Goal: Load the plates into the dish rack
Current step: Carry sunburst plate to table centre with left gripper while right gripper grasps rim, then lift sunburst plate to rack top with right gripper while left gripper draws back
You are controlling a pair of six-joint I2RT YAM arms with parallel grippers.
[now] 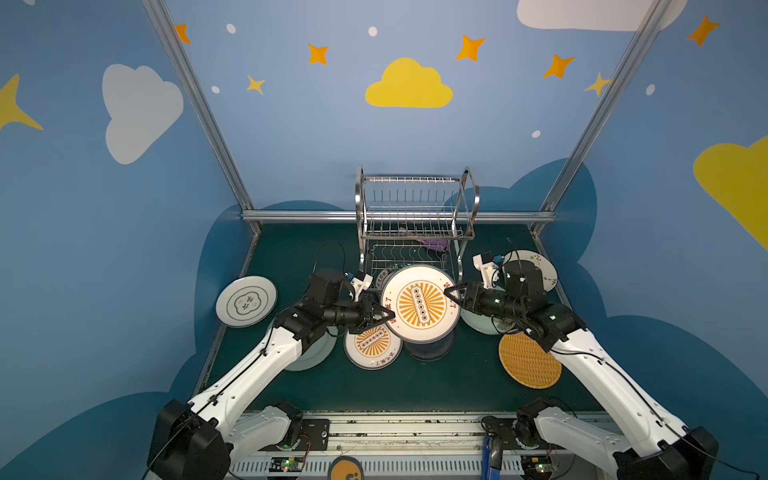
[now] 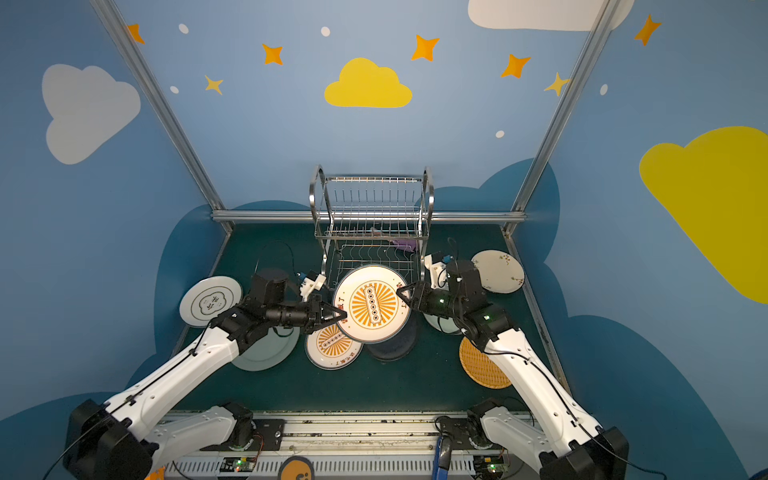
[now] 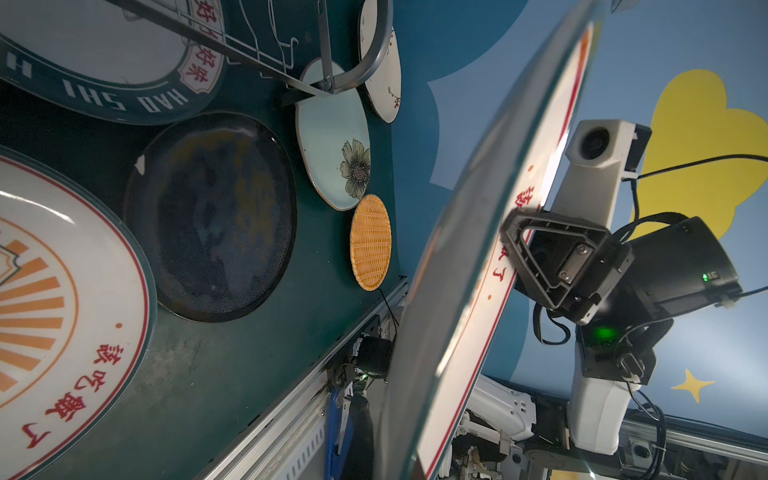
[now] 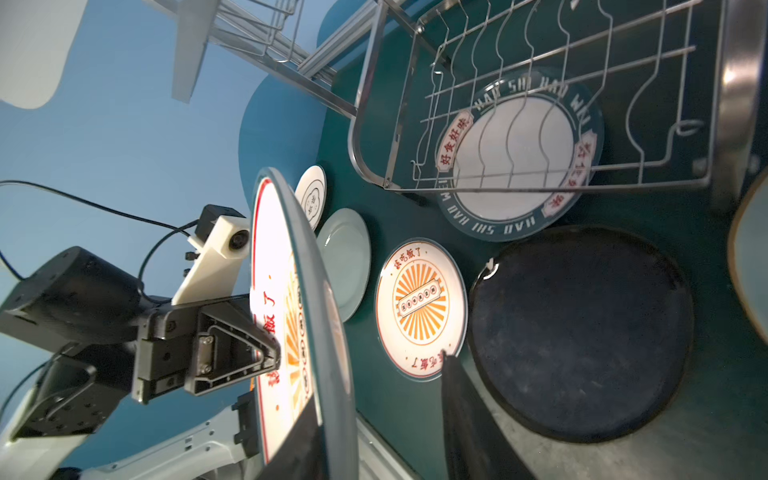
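Take the dish rack (image 1: 417, 179) as your mark. The large sunburst plate (image 1: 420, 304) hangs in the air just in front of the rack's lower tier, tilted with its face up. Your left pincer (image 1: 384, 316) is clamped on the plate's rim. Your right pincer (image 1: 451, 293) straddles the opposite rim with its jaws apart. One finger is clear of the underside; whether the other touches the face, I cannot tell. Close the right fully before the left lets go. Then stand the plate on edge, line it up with a rack slot and feed it in slowly.
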